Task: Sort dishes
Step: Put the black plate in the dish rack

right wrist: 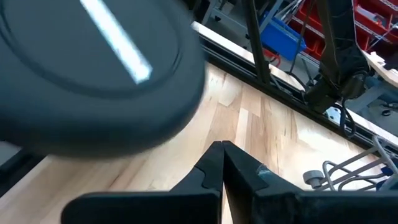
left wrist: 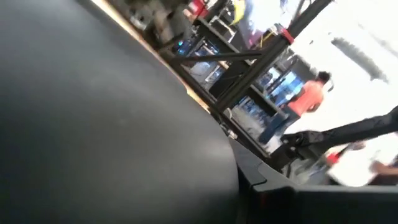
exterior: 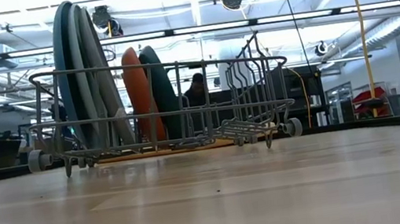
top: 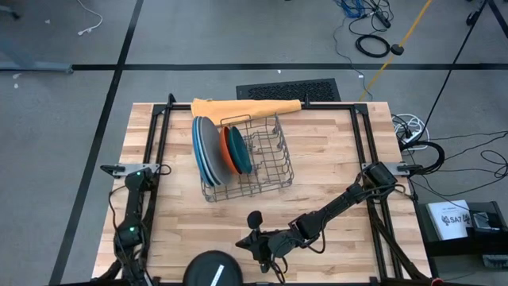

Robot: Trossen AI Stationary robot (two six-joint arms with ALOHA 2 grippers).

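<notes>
Your right claw (top: pixel 252 248) is stretched low across the near side of the bench (top: pixel 333 167), and in the right wrist view its fingers (right wrist: pixel 214 163) are pressed together with nothing between them, so it's clenched on air. It sits just beside the black plate with the white stripe (top: pixel 213 270), which your left claw holds up at the near edge of the bench, apart from the right claw as far as you can see. In the right wrist view that plate (right wrist: pixel 87 68) fills the space just ahead of the fingertips.

Your left claw (top: pixel 127 234) is up at the near edge of the bench, and it's clenched on the black plate; the left wrist view is mostly blocked by a dark surface.

Big stuff first: the wire dish rack (top: pixel 266 163) stands mid-bench toward the far side. In its left end, upright on edge, you've got the large plates packed together: a light blue plate (top: pixel 195 149), a grey plate (top: pixel 208 148) and a blue plate (top: pixel 217 159). Right next to them stand the smaller orange plate (top: pixel 228 149) and the teal plate (top: pixel 240 149), also on edge. The right half of the rack holds no plates.

Touching the rack's far side, a folded orange cloth (top: pixel 246 107) lies on the bench.
</notes>
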